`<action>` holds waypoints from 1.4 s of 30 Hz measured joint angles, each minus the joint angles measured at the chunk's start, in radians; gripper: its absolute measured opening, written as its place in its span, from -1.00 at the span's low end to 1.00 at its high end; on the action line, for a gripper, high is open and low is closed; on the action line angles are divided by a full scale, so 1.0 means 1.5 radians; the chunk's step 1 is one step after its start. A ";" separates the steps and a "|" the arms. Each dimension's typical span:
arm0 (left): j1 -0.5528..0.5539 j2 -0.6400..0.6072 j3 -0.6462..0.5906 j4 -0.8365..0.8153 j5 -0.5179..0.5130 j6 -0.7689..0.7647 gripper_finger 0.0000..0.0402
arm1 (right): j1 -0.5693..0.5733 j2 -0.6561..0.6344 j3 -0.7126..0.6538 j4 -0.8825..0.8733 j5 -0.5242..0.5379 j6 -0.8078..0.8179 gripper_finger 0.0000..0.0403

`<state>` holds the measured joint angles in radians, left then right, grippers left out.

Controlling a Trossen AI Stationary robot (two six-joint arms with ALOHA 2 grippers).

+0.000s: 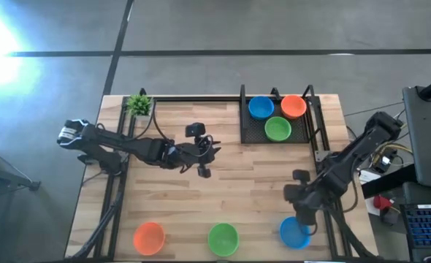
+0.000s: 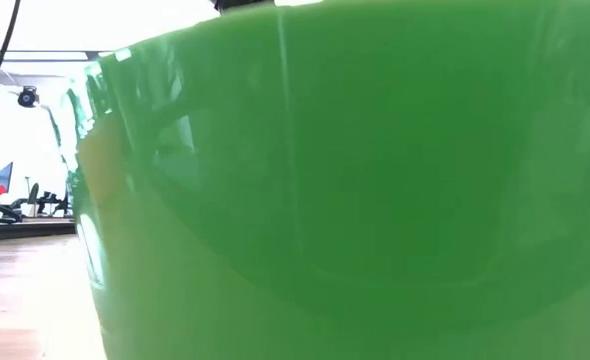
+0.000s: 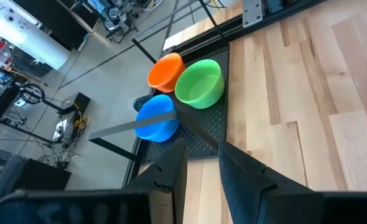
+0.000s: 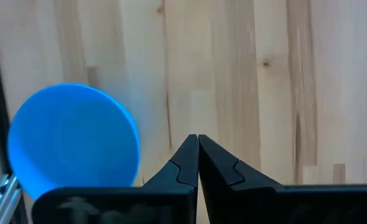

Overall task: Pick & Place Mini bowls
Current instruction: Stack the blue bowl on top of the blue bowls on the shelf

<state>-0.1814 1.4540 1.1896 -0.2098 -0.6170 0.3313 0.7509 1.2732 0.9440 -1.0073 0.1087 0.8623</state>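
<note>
Glossy plastic bowl (image 2: 355, 200), wood table (image 1: 230, 197).

Overhead view; low camera right against green bowl (image 2: 375, 200).

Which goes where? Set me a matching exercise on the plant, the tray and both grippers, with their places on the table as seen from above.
Things:
1. small green potted plant
2. left gripper
3. right gripper
4. black mesh tray

Places, by the high view:
A. over the middle of the wooden table
B. upper left corner
C. beside the small round blue plastic bowl at the lower edge
D. upper right corner

Pairs: 1-B, 2-A, 3-C, 4-D
</note>
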 joint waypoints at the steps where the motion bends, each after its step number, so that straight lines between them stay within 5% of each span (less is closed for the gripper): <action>1: 0.000 0.000 0.000 0.000 0.000 0.000 -0.54 | 0.000 0.007 0.000 0.000 0.000 0.001 -0.96; 31: 0.000 0.000 0.000 -0.001 0.000 -0.010 -0.54 | 0.001 0.102 0.035 0.022 -0.045 -0.036 -0.95; 42: 0.000 0.000 0.000 -0.001 -0.001 -0.007 -0.54 | 0.007 0.102 0.035 0.039 -0.058 -0.037 -0.62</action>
<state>-0.1814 1.4540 1.1896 -0.2108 -0.6178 0.3202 0.7616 1.4268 0.9961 -0.9485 0.0218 0.8069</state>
